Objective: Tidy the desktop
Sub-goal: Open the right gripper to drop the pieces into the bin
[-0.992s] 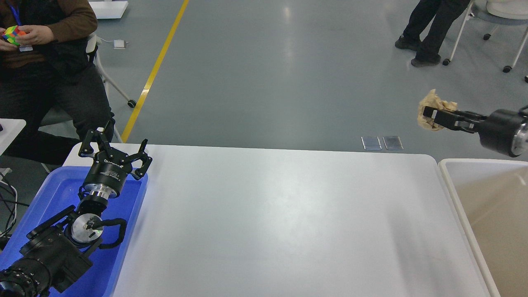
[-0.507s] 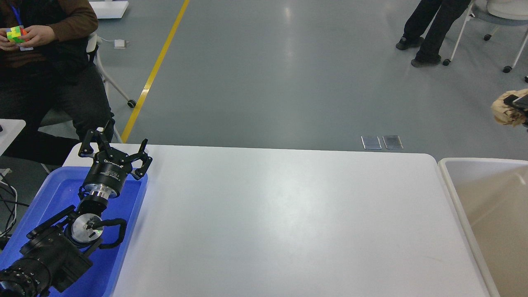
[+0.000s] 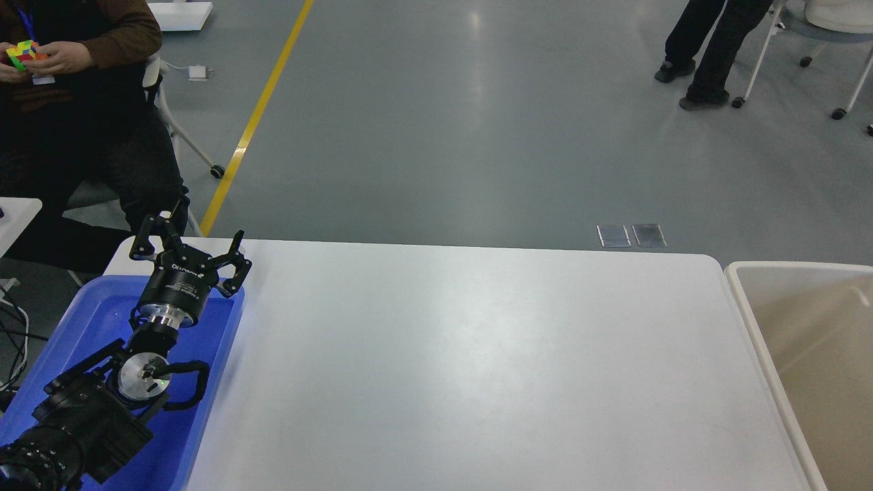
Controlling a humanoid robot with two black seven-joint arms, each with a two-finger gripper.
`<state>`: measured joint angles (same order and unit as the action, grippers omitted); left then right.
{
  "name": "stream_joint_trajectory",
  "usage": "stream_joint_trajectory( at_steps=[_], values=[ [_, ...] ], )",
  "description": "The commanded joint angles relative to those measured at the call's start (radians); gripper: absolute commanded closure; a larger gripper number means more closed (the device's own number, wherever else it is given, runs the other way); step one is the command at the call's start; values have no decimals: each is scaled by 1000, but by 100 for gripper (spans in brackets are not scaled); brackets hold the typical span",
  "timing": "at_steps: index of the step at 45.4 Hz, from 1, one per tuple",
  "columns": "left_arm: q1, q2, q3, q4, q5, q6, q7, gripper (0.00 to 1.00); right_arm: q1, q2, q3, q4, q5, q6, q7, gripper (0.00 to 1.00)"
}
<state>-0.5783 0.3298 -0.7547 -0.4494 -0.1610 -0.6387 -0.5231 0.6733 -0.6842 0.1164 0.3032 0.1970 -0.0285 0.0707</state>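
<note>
Smooth, glossy white desktop (image 3: 477,361), rounded corners. Left gripper (image 3: 189,247) spread wide above glossy blue plastic tray (image 3: 204,382). Right gripper out of sight.

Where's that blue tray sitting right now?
In the head view the blue tray lies at the lower left, along the left end of the white desktop, with the robot's open left gripper above its far end.

We see the bench (image 3: 477,368), white, smooth, slightly glossy, with rounded corners, stretching flat and wide across our view.
</note>
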Motion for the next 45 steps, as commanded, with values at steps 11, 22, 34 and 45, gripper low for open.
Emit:
stream_joint_trajectory(
  at_steps=[11,22,34,45],
  values=[
    [0,0,0,0,-2,2,0,0,-34,143,138,-85,116,-116,-189,100],
    [0,0,0,0,-2,1,0,0,9,124,193,-85,114,-107,-209,0],
    [0,0,0,0,0,1,0,0,100,6,201,-90,113,-68,-236,0],
    [0,0,0,0,-2,1,0,0,101,11,200,-90,104,-68,-235,0]
  ],
)
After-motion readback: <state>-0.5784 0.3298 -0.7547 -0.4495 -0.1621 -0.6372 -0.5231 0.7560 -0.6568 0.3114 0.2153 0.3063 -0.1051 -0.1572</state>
